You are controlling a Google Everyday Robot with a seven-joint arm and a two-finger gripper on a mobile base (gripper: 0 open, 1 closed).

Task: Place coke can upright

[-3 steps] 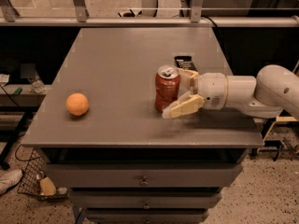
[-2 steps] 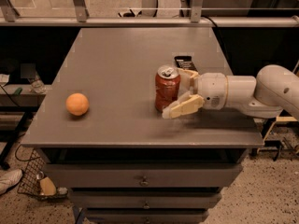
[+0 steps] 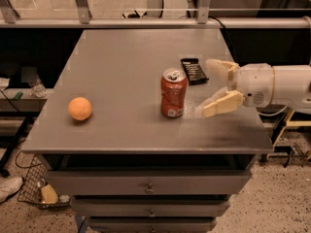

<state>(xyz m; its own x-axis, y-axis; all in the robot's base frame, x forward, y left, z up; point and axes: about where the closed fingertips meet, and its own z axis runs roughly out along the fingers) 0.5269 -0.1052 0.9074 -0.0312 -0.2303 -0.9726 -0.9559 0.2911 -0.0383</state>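
The coke can (image 3: 173, 92), red with white lettering and a silver top, stands upright on the grey table (image 3: 126, 72), right of its middle. My gripper (image 3: 208, 86) is to the right of the can, a short gap away, with its two tan fingers (image 3: 221, 104) spread open and empty. The white arm reaches in from the right edge of the view.
A round orange fruit (image 3: 79, 108) lies on the table's left side. A flat black packet (image 3: 194, 71) lies just behind and right of the can, near the gripper's far finger. The table's front edge has drawers below. A rail runs along the back.
The gripper has drawn back from the can to the right. The can stays standing upright on the table.
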